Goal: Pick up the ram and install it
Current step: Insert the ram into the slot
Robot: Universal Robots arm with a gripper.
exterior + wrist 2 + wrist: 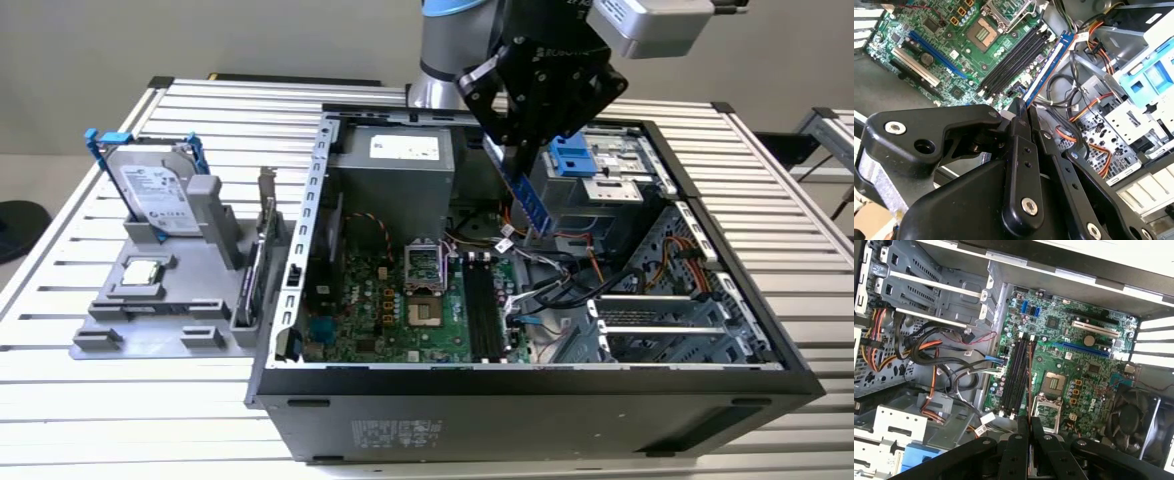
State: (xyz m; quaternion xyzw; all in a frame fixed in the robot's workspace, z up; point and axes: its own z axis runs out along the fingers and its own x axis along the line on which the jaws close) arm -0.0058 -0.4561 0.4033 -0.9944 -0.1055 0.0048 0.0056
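Open computer case (534,400) lies on slatted table (120,420), green motherboard (380,300) inside; at the exterior view's left, a grey fixture (147,310) holds a hard drive (158,195) on edge

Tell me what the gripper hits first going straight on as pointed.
The gripper, jaws shut on the ram, would likely drive the ram's tip into the black memory slots first, or the cables beside them; depth is unclear.

Matte black pincer (514,140) (silver screws at the joints) — grey arm (447,60), blue-trimmed.
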